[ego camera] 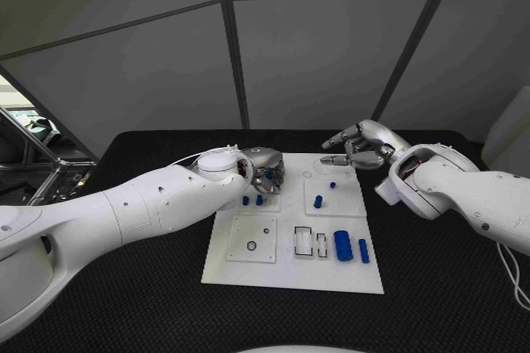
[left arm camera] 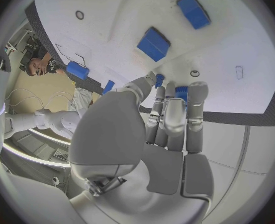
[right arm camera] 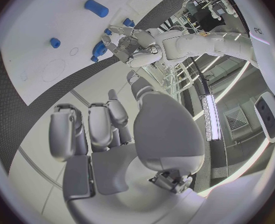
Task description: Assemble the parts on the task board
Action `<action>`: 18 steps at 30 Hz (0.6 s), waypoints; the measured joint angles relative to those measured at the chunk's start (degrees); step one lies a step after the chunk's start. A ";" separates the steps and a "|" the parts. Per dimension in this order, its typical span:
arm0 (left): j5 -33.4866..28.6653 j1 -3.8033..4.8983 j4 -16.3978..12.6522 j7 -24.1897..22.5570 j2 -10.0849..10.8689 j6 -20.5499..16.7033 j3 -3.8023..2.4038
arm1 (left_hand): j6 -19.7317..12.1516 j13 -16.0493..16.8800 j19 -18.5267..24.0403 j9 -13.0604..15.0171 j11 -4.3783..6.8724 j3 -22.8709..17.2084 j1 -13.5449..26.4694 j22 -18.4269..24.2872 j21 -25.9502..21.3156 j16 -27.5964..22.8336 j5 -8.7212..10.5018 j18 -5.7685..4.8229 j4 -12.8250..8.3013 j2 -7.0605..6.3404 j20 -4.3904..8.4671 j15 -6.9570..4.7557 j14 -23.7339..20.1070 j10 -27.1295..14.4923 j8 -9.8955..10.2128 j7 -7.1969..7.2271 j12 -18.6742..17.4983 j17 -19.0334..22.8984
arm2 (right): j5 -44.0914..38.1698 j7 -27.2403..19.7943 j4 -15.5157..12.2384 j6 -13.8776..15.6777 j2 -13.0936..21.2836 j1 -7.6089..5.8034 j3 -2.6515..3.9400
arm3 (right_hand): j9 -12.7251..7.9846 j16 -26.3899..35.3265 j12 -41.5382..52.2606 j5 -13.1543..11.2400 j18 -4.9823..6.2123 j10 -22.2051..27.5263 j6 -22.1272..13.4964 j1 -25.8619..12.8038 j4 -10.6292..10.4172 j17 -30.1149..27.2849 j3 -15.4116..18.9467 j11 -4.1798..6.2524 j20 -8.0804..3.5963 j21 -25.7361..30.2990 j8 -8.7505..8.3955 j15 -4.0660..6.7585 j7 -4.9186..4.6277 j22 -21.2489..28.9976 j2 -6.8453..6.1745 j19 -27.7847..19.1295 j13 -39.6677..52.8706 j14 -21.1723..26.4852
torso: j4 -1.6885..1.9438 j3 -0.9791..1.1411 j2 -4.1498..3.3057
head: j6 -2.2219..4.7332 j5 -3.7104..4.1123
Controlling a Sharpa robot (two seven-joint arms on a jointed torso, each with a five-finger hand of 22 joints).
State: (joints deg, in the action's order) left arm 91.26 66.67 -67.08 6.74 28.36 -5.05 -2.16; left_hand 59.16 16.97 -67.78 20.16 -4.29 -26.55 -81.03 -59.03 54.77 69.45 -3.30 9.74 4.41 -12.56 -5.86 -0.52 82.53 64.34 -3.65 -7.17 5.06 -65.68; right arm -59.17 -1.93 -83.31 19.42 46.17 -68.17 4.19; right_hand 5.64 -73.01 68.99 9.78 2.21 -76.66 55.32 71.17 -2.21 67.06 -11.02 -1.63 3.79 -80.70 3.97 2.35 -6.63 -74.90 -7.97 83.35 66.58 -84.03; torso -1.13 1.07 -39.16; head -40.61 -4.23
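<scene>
The white task board (ego camera: 292, 272) lies in the middle of the black table (ego camera: 442, 292). The left hand (ego camera: 263, 171) is low over the far left part of the board. Its fingers (left arm camera: 174, 112) point down at two small blue pegs (ego camera: 252, 201) that stand side by side in the board, just under and a little nearer to the robot than the fingertips. In the left wrist view the fingers are close together and the tips sit right at two small blue pieces. It may be pinching one, but the fingers hide that spot, so I cannot tell if it has hold of anything.

The right hand (ego camera: 355, 148) hangs above the far right corner of the board. Its fingers (right arm camera: 90, 127) are spread and loosely bent, and it holds nothing.

Two more blue pegs stand upright on the raised square plate to the right of the two pegs. Near the front right of the board a thick blue cylinder (ego camera: 344, 246) and a thin blue bar (ego camera: 364, 250) lie flat next to each other. Their long sides run from the robot toward the far wall. Two empty slots (ego camera: 309, 243) sit just to their left.

The left hand is much nearer to the two pegs than the right hand, so the next move there looks like a job for the left hand, reaching straight down.
</scene>
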 measured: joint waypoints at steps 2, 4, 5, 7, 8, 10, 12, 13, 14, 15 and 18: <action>0.04 0.01 0.26 -0.03 -0.13 0.07 -0.02 | 0.12 -0.22 0.01 -0.15 0.14 0.00 0.20 -0.30 0.28 0.23 0.00 -1.34 0.00 0.20 0.01 0.02 0.02 0.33 0.00 -0.12 0.31 -0.09 | 0.00 0.00 0.01 0.00 -0.03 0.00 0.00 | 0.00 0.00 0.00 0.00 0.00 0.00 0.00 0.00 0.00 0.00 0.00 0.00 0.00 0.00 0.00 0.00 0.00 0.00 0.00 0.00 0.00 0.00 | 0.00 0.01 0.00 | 0.00 0.02; 0.07 0.05 0.48 -0.08 -0.23 0.15 -0.04 | 0.34 -0.39 0.01 -0.25 0.09 -0.15 -0.03 -0.50 0.31 0.23 0.00 -1.30 -0.15 0.43 0.01 0.21 0.21 0.52 0.00 -0.07 0.38 -0.09 | 0.00 0.00 0.01 0.00 -0.05 0.00 0.00 | 0.00 0.00 0.00 0.00 0.00 0.00 0.00 0.00 0.00 0.00 0.00 0.00 0.00 0.00 0.00 0.00 0.00 0.00 0.00 0.00 0.00 0.00 | 0.00 0.01 0.00 | 0.00 0.02; 0.08 0.05 0.57 -0.11 -0.27 0.19 -0.05 | 0.43 -0.47 0.01 -0.31 0.09 -0.15 -0.03 -0.60 0.57 0.23 0.00 -1.30 -0.15 0.43 0.01 0.21 0.21 0.52 0.00 0.02 0.38 -0.09 | 0.00 0.00 0.01 0.00 -0.06 0.00 0.00 | 0.00 0.00 0.00 0.00 0.00 0.00 0.00 0.00 0.00 0.01 0.00 0.00 0.00 0.00 0.00 0.00 0.00 0.00 0.00 0.00 0.00 0.00 | 0.00 0.01 0.00 | 0.00 0.02; 0.11 0.06 0.75 -0.16 -0.38 0.23 -0.07 | 0.43 -0.56 -0.33 -0.38 0.09 -0.15 -0.03 -0.79 0.62 0.59 0.00 -1.31 -0.15 0.43 -0.04 0.21 0.21 0.52 0.00 0.02 0.38 -0.24 | 0.00 0.00 0.01 0.00 -0.08 0.00 0.00 | 0.00 0.00 0.00 0.00 0.00 0.00 0.00 0.00 0.00 0.07 0.00 0.00 0.00 0.00 0.00 0.00 0.00 0.00 0.00 0.00 0.00 0.00 | 0.00 0.01 0.00 | -0.03 0.02; 0.12 0.06 0.81 -0.19 -0.42 0.25 -0.07 | 0.43 -0.59 -0.40 -0.39 0.09 -0.15 -0.03 -0.84 0.65 0.67 0.00 -1.31 -0.15 0.43 0.02 0.21 0.21 0.51 0.00 0.02 0.38 -0.25 | 0.00 0.00 0.01 -0.01 -0.09 0.00 0.00 | 0.00 0.00 0.00 0.00 0.00 0.00 0.00 0.00 0.00 0.07 0.00 0.00 0.00 0.00 0.00 0.00 0.00 0.00 0.00 0.00 0.00 0.00 | 0.00 0.01 0.00 | -0.03 0.02; 0.14 0.06 0.94 -0.24 -0.51 0.30 -0.09 | 0.43 -0.79 -0.40 -0.56 0.21 -0.40 -0.27 -1.10 1.15 0.70 0.00 -1.30 -0.39 0.67 0.02 0.21 0.21 0.63 0.00 0.02 0.38 -0.35 | 0.00 0.00 0.01 -0.01 -0.14 0.00 0.00 | 0.00 0.00 0.00 0.00 0.00 0.00 0.00 0.00 0.00 0.07 0.00 0.00 0.00 0.00 0.00 0.00 0.00 0.00 0.00 0.00 0.00 0.00 | 0.00 0.01 0.00 | -0.05 0.02; 0.15 0.06 1.09 -0.32 -0.59 0.34 -0.11 | 0.60 -1.01 -0.43 -0.69 0.29 -0.44 -0.41 -1.44 1.44 1.11 0.00 -1.30 -0.44 1.10 -0.01 0.21 0.21 0.72 0.00 -0.09 0.49 -0.53 | 0.00 0.00 0.01 -0.01 -0.17 0.00 0.00 | 0.00 0.00 0.00 0.00 0.00 0.00 0.00 0.00 0.00 0.07 0.00 0.00 0.00 0.00 0.00 0.00 0.00 0.00 0.00 0.00 0.01 0.00 | 0.00 0.01 0.00 | -0.07 0.04; 0.16 0.05 1.18 -0.36 -0.63 0.36 -0.12 | 0.84 -1.14 -0.59 -0.78 0.30 -0.65 -0.40 -1.56 1.52 1.11 0.00 -1.31 -0.55 1.27 -0.18 0.21 0.21 0.72 0.00 0.02 0.66 -0.55 | 0.00 0.00 0.01 -0.01 -0.19 0.00 0.00 | 0.00 0.00 0.00 0.00 0.00 0.00 0.00 0.00 0.00 0.07 0.00 0.00 0.00 0.00 0.00 0.00 0.00 0.00 0.00 0.00 0.01 0.00 | 0.00 0.01 0.00 | -0.10 0.05; 0.16 0.04 1.29 -0.43 -0.68 0.38 -0.14 | 0.84 -1.30 -0.74 -0.87 0.30 -0.89 -0.62 -1.71 1.51 1.14 0.00 -1.31 -0.54 1.50 -0.04 0.21 0.21 0.72 0.00 0.02 0.66 -0.54 | 0.00 0.00 0.02 -0.01 -0.20 0.00 0.00 | 0.00 0.00 0.00 0.00 0.00 0.00 0.00 0.00 0.00 0.07 0.00 0.00 0.00 0.00 0.00 0.00 0.00 0.00 0.00 0.00 0.01 0.00 | 0.00 0.01 0.00 | -0.10 0.05; 0.16 0.04 1.37 -0.48 -0.71 0.39 -0.15 | 0.84 -1.42 -0.80 -0.97 0.20 -1.06 -0.73 -1.84 1.78 1.44 0.00 -1.31 -0.71 1.60 0.02 0.21 0.21 0.81 0.00 0.02 0.67 -0.54 | 0.00 0.00 0.02 -0.01 -0.20 0.00 0.00 | 0.00 0.00 0.00 0.00 0.00 0.00 0.00 0.00 0.00 0.07 0.00 0.00 0.00 0.00 0.00 0.00 0.00 0.00 0.00 0.00 0.01 0.00 | 0.00 0.01 0.00 | -0.11 0.08; 0.16 0.02 1.61 -0.68 -0.79 0.41 -0.18 | 1.25 -1.85 -1.18 -1.22 0.31 -1.59 -1.23 -2.55 2.64 1.80 0.00 -1.31 -1.25 2.10 0.07 0.06 0.46 1.33 -0.22 0.02 0.67 -0.78 | 0.00 0.00 0.02 -0.01 -0.23 0.00 0.00 | 0.00 0.00 0.00 0.00 0.00 0.00 0.00 0.00 0.00 0.07 0.00 0.00 0.00 0.00 0.00 0.00 0.00 0.00 0.00 0.00 0.01 0.00 | 0.00 0.01 0.01 | -0.12 0.10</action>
State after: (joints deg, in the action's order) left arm 91.43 66.69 -65.47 6.06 27.57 -4.64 -2.34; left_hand 60.41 15.13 -68.96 18.94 -3.99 -28.15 -82.26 -61.58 57.41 71.25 -3.30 8.43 3.16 -10.45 -5.79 -0.46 82.98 65.67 -3.86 -7.15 5.73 -66.46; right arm -59.17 -1.94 -83.28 19.41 45.94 -68.17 4.19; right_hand 5.64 -73.01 68.99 9.78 2.21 -76.66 55.32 71.17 -2.21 67.13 -11.02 -1.64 3.79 -80.70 3.97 2.35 -6.63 -74.90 -7.97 83.35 66.59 -84.03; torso -1.13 1.07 -39.15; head -40.73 -4.13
